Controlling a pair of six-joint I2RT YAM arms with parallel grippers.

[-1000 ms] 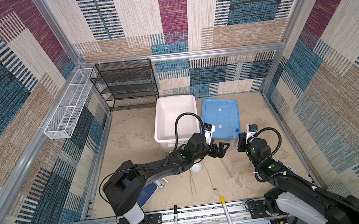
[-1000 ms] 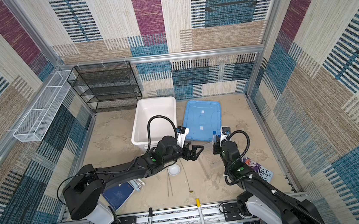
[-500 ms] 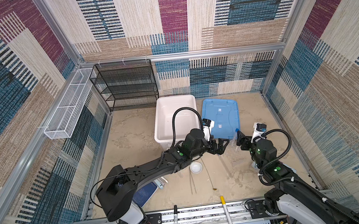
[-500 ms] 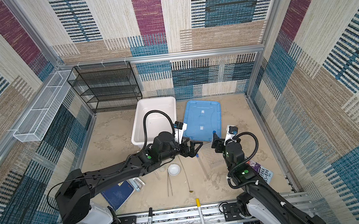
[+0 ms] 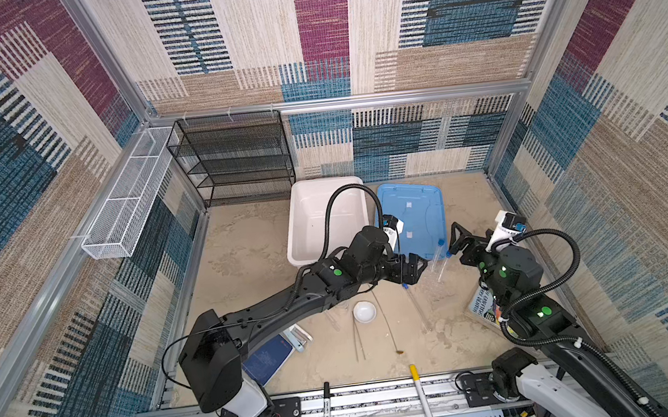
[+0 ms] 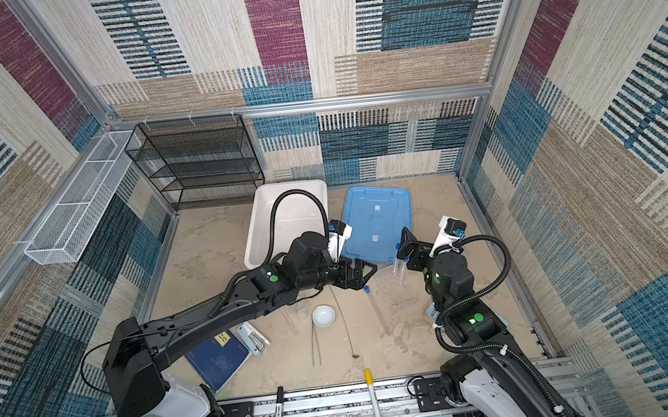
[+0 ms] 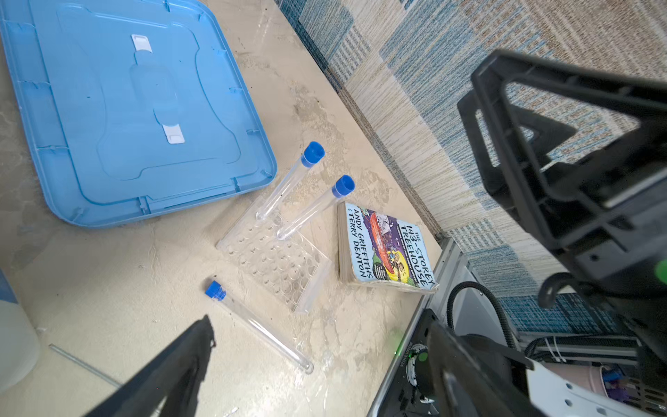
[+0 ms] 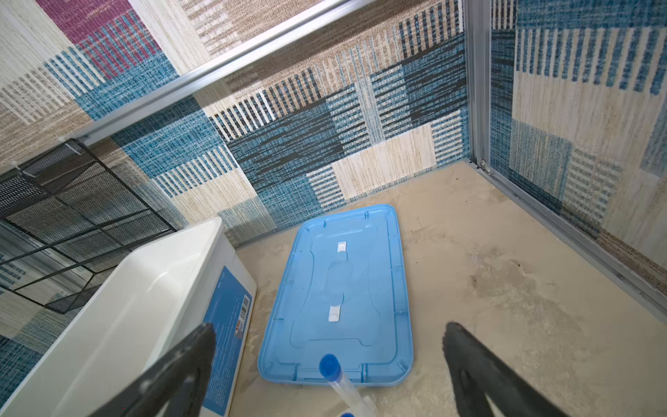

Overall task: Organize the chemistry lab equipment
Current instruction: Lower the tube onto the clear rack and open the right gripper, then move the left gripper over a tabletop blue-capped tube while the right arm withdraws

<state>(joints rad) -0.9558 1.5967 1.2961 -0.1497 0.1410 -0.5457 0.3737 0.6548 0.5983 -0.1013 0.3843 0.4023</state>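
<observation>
The right gripper [image 8: 330, 330] stands spread wide and empty. A blue-capped test tube [image 8: 329, 363] rises between its fingers, touching neither. The left gripper [image 5: 415, 270], likewise released and holding nothing, hovers just beside the cap of a lying tube [image 5: 416, 306].

Between the arms, the first tube and a second tube [image 7: 288, 187] lean in the clear rack [image 7: 278, 260], near the blue lid [image 5: 410, 219]. A white bin [image 5: 325, 218] sits left of that lid.

The tabletop [image 5: 245, 260] is mottled sandy beige, walled by woven patchwork in blue, magenta and cream on aluminium framing. A black mesh shelf [image 5: 236, 160] stands at the far wall.

The left wrist view alone shows the rack's wells and a paperback's [image 7: 386, 245] whole cover. Only the top views show the small white dish [image 5: 364, 312], tweezers [image 5: 357, 341] and the long thin spoon's tip — and marker pens [image 5: 421, 395] on the near rail.
</observation>
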